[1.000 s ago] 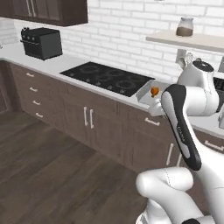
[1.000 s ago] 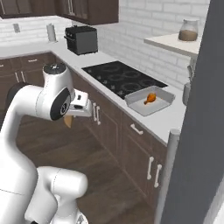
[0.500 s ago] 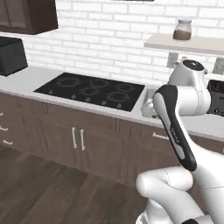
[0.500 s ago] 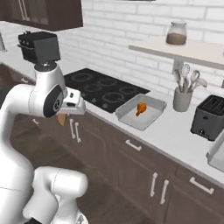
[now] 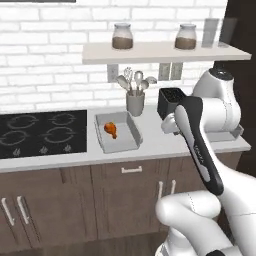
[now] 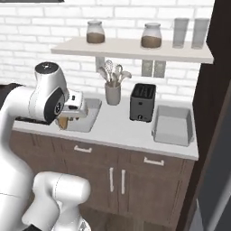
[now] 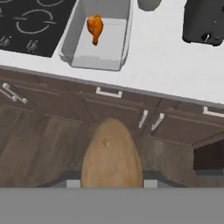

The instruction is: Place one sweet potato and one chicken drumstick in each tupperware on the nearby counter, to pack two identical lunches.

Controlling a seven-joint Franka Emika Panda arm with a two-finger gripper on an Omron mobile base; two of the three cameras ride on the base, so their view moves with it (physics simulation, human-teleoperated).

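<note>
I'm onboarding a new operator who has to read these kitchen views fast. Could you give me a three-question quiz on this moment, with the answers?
1. True or false: the left tupperware beside the cooktop already holds a chicken drumstick.
2. What does the gripper hold? A) a drumstick B) a sweet potato C) a jar
3. What stands on the counter between the utensil holder and the right tupperware?

Key
1. True; nothing else shows in it.
2. B: the sweet potato sits in the gripper, out over the cabinet fronts and floor, short of the counter.
3. The black toaster.
</note>
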